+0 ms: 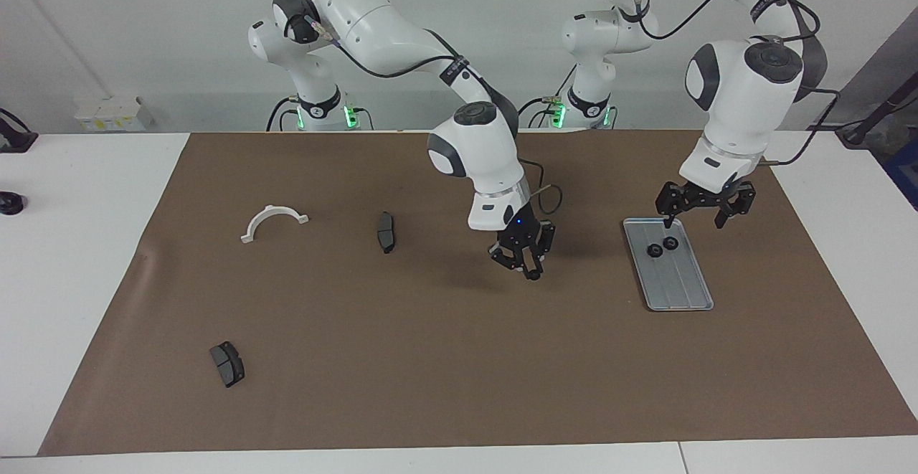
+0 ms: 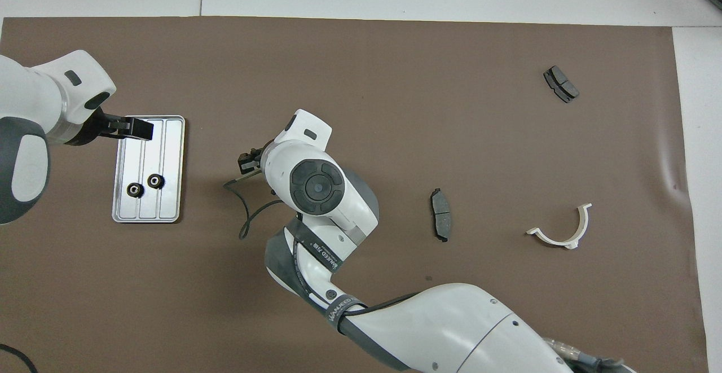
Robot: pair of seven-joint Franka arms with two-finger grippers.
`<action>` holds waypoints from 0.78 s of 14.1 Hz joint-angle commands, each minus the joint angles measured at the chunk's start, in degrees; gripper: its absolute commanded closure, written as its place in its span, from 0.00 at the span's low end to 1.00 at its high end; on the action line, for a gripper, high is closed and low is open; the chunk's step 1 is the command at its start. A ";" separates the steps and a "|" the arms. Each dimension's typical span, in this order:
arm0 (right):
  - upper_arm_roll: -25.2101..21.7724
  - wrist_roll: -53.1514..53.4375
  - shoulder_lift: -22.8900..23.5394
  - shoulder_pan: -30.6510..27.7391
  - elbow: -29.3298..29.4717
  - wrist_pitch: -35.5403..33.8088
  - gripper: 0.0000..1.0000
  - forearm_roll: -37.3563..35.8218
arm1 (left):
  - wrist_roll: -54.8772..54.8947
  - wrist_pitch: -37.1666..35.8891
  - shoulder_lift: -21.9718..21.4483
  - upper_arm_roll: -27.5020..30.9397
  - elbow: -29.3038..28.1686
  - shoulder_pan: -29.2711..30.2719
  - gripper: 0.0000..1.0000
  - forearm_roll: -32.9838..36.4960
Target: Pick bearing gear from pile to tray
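Note:
The silver tray [image 1: 681, 287] lies on the brown mat toward the left arm's end, and shows in the overhead view too [image 2: 169, 153]. Two small black gears [image 1: 654, 250] [image 1: 670, 243] lie in the end of it nearer the robots; both show from overhead [image 2: 134, 190] [image 2: 155, 180]. My left gripper [image 1: 693, 219] hangs open and empty high above that end of the tray [image 2: 121, 127]. My right gripper [image 1: 529, 267] is raised over the middle of the mat, letting go of a small black gear [image 1: 533, 274]. From overhead its wrist hides it.
A white half-ring bracket [image 1: 274, 221] [image 2: 561, 229] and a dark brake pad [image 1: 386, 231] [image 2: 440, 214] lie toward the right arm's end. A second brake pad [image 1: 227, 363] [image 2: 560, 83] lies farther from the robots. A loose cable [image 2: 245, 215] hangs from the right wrist.

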 commanded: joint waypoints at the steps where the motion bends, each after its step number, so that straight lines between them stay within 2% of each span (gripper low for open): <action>1: -1.86 2.32 0.85 -0.11 1.82 0.69 0.23 -2.18 | -1.13 2.93 2.10 0.59 1.47 -1.90 0.00 -2.38; 3: -3.01 1.53 0.41 -1.51 2.79 0.17 0.21 -2.19 | -6.12 6.44 3.60 0.68 1.30 -3.92 0.00 -2.38; 7: -2.14 -0.57 -3.53 -10.10 4.46 -5.09 0.21 -1.40 | -18.50 12.34 7.64 0.86 0.51 -9.97 0.00 -1.94; 11: 0.05 -3.04 -7.40 -19.33 4.38 -12.73 0.21 -0.87 | -27.84 20.23 8.79 0.86 -6.69 -14.47 0.00 1.30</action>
